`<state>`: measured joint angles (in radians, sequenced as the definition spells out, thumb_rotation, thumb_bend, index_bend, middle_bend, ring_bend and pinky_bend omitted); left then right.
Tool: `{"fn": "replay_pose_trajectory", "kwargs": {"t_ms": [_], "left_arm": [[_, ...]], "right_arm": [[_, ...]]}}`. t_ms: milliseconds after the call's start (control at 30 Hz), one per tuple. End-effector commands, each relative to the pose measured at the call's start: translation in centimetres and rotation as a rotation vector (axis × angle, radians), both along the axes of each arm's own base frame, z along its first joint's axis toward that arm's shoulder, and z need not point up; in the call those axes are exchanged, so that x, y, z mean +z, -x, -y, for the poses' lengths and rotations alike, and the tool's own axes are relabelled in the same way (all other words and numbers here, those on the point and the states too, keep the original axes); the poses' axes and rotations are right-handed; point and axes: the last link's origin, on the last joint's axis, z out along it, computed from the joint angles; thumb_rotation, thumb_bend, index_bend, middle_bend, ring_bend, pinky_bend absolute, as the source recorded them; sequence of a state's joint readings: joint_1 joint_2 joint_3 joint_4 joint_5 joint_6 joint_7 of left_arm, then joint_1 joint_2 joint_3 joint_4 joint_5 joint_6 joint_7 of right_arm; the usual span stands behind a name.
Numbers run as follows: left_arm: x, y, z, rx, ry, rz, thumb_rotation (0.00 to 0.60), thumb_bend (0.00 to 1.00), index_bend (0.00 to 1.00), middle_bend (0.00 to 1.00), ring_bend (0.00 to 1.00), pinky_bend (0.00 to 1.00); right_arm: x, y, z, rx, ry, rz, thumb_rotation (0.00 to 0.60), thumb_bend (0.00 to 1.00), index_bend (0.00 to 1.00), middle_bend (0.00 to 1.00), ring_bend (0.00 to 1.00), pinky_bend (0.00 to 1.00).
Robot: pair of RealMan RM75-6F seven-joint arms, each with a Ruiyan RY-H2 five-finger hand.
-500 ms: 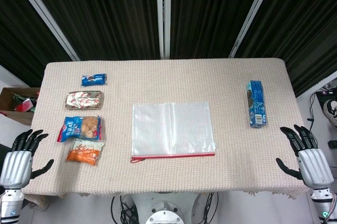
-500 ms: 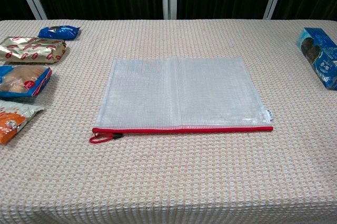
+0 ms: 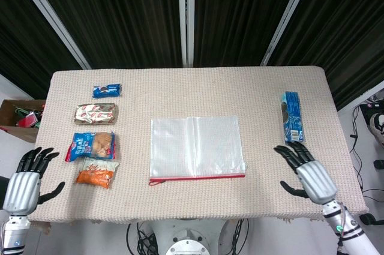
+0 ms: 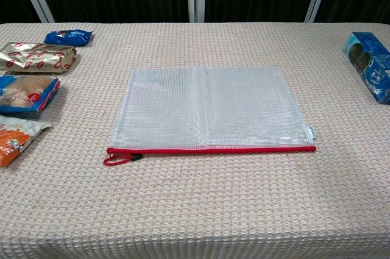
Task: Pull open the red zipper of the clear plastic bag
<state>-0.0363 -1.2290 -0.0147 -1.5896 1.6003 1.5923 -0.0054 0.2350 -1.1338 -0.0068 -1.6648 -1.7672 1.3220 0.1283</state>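
Observation:
A clear plastic bag (image 3: 196,146) (image 4: 207,108) lies flat in the middle of the table. Its red zipper (image 3: 198,176) (image 4: 210,149) runs along the near edge, closed, with the red pull loop (image 3: 155,181) (image 4: 120,159) at the left end. My left hand (image 3: 24,181) hovers open off the table's near left corner, far from the bag. My right hand (image 3: 306,172) is open over the near right part of the table, fingers spread, a short way right of the zipper's end. Neither hand shows in the chest view.
Several snack packs lie in a column on the left: blue (image 3: 107,90), foil (image 3: 96,113), blue biscuit pack (image 3: 91,145), orange (image 3: 96,173). A blue box (image 3: 292,117) (image 4: 370,65) lies at the right. A cardboard box (image 3: 18,114) sits off the left edge.
My right hand has moved left and inward from beyond the table's right edge to above the table near the bag. The left hand has barely shifted.

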Motion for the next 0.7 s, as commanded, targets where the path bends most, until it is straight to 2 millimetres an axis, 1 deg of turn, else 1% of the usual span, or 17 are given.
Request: {"fn": "replay_pose_trajectory", "kwargs": {"t_ms": [33,100,167,200,300,500,700], "left_arm": [[0.0,0.0,0.0,-0.006,0.000,0.004,0.600,0.20,0.22,0.14,0.09,0.11],[-0.1,0.0,0.1,-0.007,-0.001,0.010,0.600,0.20,0.22,0.14,0.09,0.11],[-0.1,0.1,0.1,-0.005,0.000,0.016,0.600,0.20,0.22,0.14,0.09,0.11],[-0.2,0.2,0.0,-0.002,0.001,0.017,0.600,0.20,0.22,0.14,0.09,0.11],[-0.2,0.6,0.0,0.004,0.003,0.018,0.600,0.20,0.22,0.14,0.09,0.11],[-0.1,1.3,-0.3,0.020,-0.005,0.032,0.600,0.20,0.22,0.14,0.09,0.11],[-0.2,2.0,-0.3,0.035,0.004,0.036,0.600,0.20,0.22,0.14,0.09,0.11]], "right_arm": [[-5.5,-5.3,2.7,0.133,-0.183,0.004,0.600,0.18,0.03,0.08,0.00,0.00],[-8.0,-7.1,4.0,0.161,-0.234,0.011,0.600,0.18,0.00,0.06,0.00,0.00],[-10.2,-8.6,5.1,0.175,-0.265,0.023,0.600,0.17,0.00,0.04,0.00,0.00],[-11.6,-9.5,5.7,0.184,-0.287,0.025,0.600,0.16,0.00,0.03,0.00,0.00],[-14.7,-11.8,6.9,0.220,-0.315,0.018,0.600,0.16,0.00,0.00,0.00,0.00],[-19.1,-15.3,8.0,0.252,-0.358,0.023,0.600,0.14,0.00,0.00,0.00,0.00],[-22.6,-17.8,9.1,0.279,-0.366,-0.012,0.600,0.14,0.00,0.00,0.00,0.00]]}}
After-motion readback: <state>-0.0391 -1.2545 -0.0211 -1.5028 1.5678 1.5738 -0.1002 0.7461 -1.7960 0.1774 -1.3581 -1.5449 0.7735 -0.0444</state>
